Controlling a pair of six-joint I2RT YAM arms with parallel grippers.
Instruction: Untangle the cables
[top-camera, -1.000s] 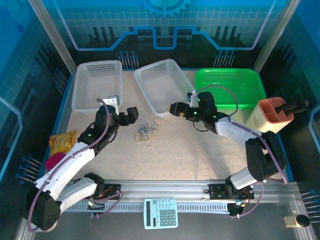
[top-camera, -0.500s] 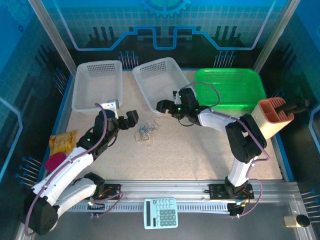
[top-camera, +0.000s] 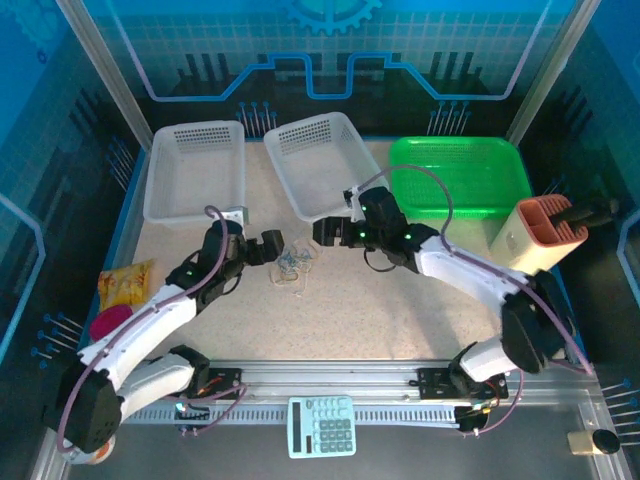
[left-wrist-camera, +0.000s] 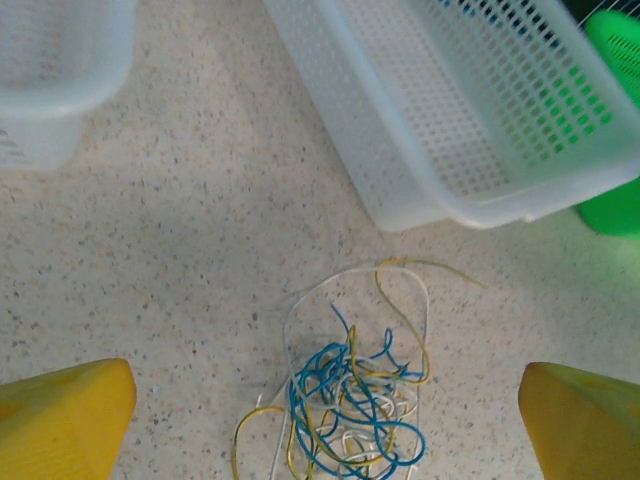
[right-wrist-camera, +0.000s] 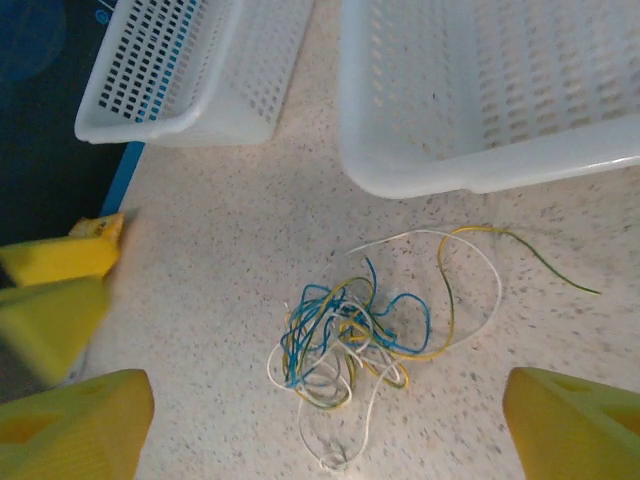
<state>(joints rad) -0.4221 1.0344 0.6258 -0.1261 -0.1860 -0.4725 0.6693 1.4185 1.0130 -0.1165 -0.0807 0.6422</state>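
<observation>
The cables (top-camera: 292, 262) are lying in one blue, yellow and white knot mid-bench, just off the near rim of the middle basket (top-camera: 320, 165). We are flanking it with the left gripper (top-camera: 270, 246) and right gripper (top-camera: 321, 231), both spread wide and holding nothing, presumably so each can take a separate strand and pull outward.

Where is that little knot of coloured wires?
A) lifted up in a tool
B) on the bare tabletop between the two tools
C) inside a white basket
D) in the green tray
B: the cables lie loose on the speckled table, with the open left tool and open right tool on either side.
</observation>
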